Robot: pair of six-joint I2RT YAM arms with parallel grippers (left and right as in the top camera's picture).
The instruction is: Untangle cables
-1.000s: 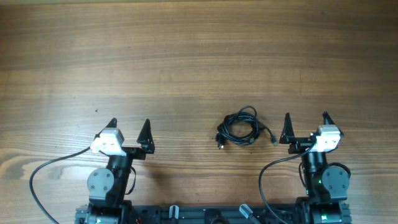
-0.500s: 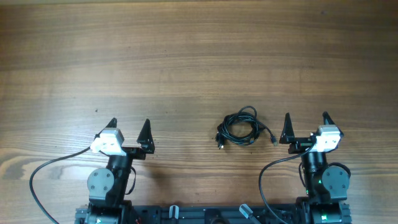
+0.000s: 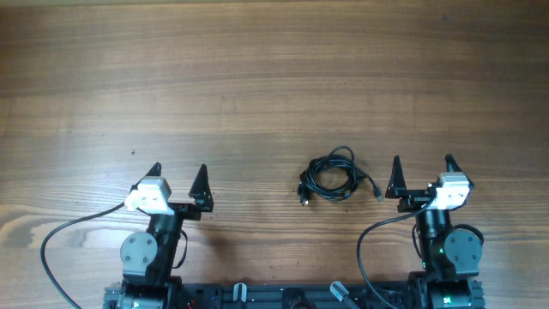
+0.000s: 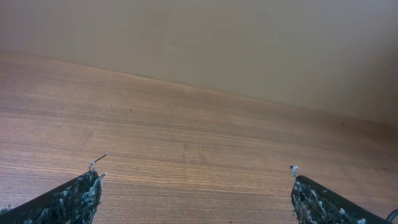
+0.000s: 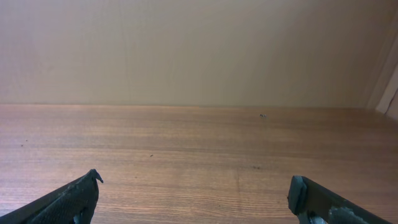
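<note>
A small tangle of black cable lies coiled on the wooden table, right of centre near the front, with a plug end sticking out at its lower left and another at its right. My right gripper is open and empty just right of the tangle; its wrist view shows only bare wood between the fingers. My left gripper is open and empty well to the left of the tangle; its wrist view also shows only bare wood between the fingers. A bit of the cable shows at the lower right edge of the left wrist view.
The wooden table stretches away behind the cable. Each arm's own black lead loops over the table's front edge beside its base. A beige wall stands behind the table's far edge.
</note>
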